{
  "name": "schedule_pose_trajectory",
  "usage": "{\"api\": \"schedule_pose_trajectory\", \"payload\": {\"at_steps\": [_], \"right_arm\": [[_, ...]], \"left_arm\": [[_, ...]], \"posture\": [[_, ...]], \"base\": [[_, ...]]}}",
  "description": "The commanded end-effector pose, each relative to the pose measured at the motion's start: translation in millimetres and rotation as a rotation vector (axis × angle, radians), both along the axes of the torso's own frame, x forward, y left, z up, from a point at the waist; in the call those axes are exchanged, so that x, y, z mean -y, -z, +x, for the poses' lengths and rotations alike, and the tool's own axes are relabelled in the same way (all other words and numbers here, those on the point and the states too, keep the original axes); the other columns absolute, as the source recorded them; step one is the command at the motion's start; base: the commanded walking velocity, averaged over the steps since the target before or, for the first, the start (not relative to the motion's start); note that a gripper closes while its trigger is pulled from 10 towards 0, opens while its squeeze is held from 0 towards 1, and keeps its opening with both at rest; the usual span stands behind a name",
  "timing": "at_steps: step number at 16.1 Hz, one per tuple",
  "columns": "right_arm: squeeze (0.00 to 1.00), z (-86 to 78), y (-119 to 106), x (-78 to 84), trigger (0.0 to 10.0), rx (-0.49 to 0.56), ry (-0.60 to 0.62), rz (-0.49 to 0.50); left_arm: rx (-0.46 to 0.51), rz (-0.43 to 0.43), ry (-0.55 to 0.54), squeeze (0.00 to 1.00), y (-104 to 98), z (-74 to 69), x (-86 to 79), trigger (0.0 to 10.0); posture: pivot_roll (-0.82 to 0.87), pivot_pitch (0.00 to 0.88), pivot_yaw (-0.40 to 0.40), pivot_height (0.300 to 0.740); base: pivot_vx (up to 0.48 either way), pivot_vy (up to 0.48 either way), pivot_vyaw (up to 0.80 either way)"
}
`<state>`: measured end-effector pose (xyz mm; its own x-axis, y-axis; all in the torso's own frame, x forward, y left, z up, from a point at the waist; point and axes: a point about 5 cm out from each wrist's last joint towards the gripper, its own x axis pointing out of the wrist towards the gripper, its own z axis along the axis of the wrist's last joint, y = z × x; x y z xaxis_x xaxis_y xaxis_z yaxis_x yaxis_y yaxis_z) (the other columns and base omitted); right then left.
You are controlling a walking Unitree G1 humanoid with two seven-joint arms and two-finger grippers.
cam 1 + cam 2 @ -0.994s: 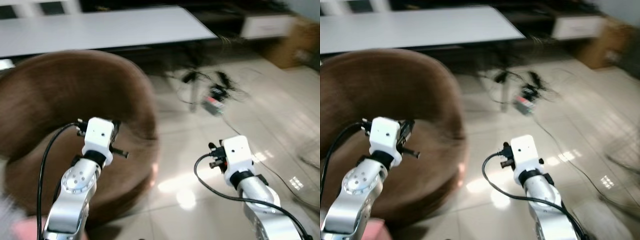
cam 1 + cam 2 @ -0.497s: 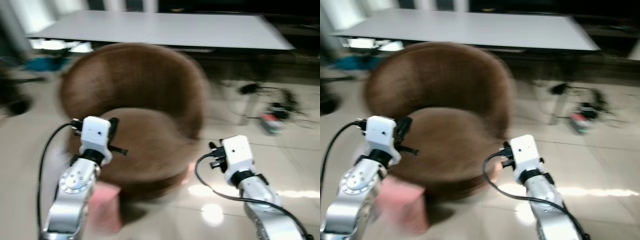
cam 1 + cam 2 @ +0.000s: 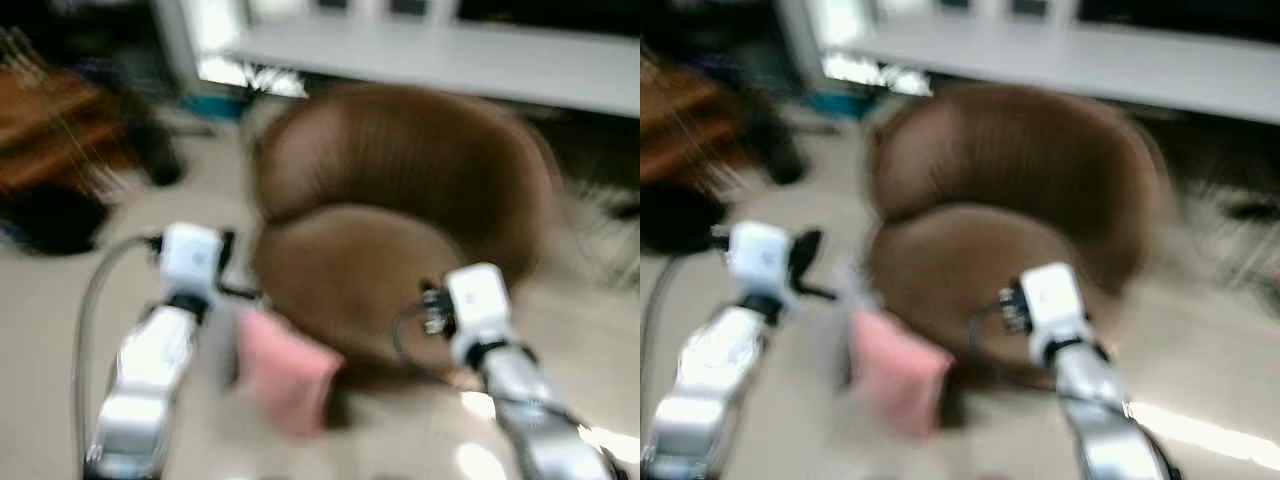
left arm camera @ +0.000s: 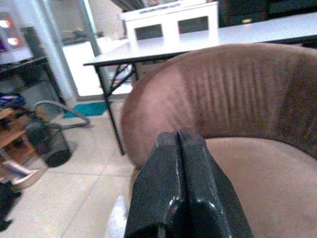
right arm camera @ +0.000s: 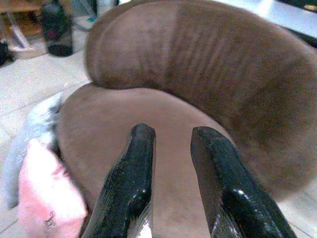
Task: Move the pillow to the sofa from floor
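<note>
**Pink pillow lying on the floor against the round brown sofa**

The head views are blurring, so fine detail is not readable. At about 9 o'clock in the scene, dark clutter and a brown wooden piece are sitting on the pale tiled floor. The left gripper is hovering at roughly 8 o'clock, raised above the floor beside the sofa's left edge; its two black fingers are pressing flat together with nothing between them.

Just right of that arm, at about 6 o'clock, the pink pillow is resting on the floor, leaning against the front left base of the sofa. A grey cloth-like shape is lying just beside it.

The round brown sofa is occupying the centre, its curved back rising toward 12 o'clock, with a long white table standing behind it.

At about 4 o'clock, the right gripper is hanging over the sofa's seat, its fingers standing apart and holding nothing.
</note>
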<state>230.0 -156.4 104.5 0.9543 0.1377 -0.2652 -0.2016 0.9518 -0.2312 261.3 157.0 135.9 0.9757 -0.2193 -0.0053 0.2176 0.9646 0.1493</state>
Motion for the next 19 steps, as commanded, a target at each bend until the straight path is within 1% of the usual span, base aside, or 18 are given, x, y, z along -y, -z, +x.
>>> {"api": "schedule_pose_trajectory", "payload": {"at_steps": [1,2,3,5,19], "right_arm": [[0.0,1.8,-5.5,-5.0,10.0,0.026,-0.013,0.014],[0.0,2.3,-6.9,-4.3,10.0,0.041,-0.002,0.023],[0.0,2.9,-6.5,-3.4,10.0,0.033,0.016,0.041],[0.0,4.4,-7.3,-3.1,10.0,0.034,0.015,0.031],[0.0,6.6,-6.7,-0.6,10.0,0.032,0.029,0.024]], "left_arm": [[0.004,0.022,-0.036,0.0,-1.5,-0.5,-9.2,10.0],[0.004,0.02,-0.039,0.0,-2.0,0.3,-9.4,10.0],[-0.001,0.04,-0.046,0.0,-1.8,1.4,-10.6,10.0],[0.011,0.029,-0.045,0.0,-3.3,3.4,-10.6,10.0],[-0.003,0.009,-0.029,0.0,-1.5,4.2,-7.0,10.0]], "posture": [[-0.07,0.018,0.027,0.74],[-0.07,0.018,0.027,0.74],[-0.07,0.018,0.028,0.74],[-0.07,0.019,0.03,0.74],[-0.07,0.02,0.027,0.74]], "base": [[0.0,0.0,0.8],[0.0,0.0,0.54],[0.0,0.0,0.0],[0.122,0.0,0.0],[0.296,0.0,0.0]]}}
